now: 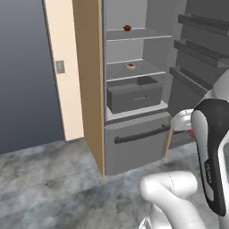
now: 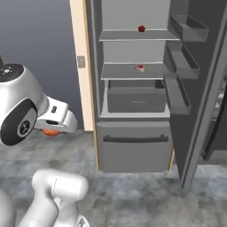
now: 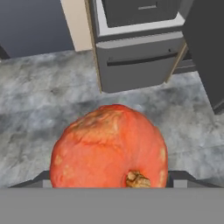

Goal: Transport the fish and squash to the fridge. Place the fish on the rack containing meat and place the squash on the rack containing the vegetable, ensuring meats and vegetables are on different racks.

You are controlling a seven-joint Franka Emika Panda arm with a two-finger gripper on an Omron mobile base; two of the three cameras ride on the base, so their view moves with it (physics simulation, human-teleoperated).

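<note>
The orange squash [image 3: 109, 146] sits between my gripper's [image 3: 111, 180] dark fingers, which are shut on its sides, above the grey floor. In the right base view a sliver of the squash [image 2: 52, 132] shows under the hand [image 2: 57, 122], low and left of the open fridge [image 2: 133, 146]. On the top rack lies the dark red vegetable [image 1: 127, 28] [image 2: 141, 29]. The meat [image 1: 130, 66] [image 2: 140, 68] rests on the rack below it. The fish is out of view.
A grey drawer bin [image 1: 134, 96] sits under the meat rack, with the closed freezer drawer and its dark handle [image 2: 135, 139] below. The fridge door [image 2: 195, 88] stands open to the right, with shelves on it. A wooden panel [image 1: 89, 80] flanks the fridge's left side.
</note>
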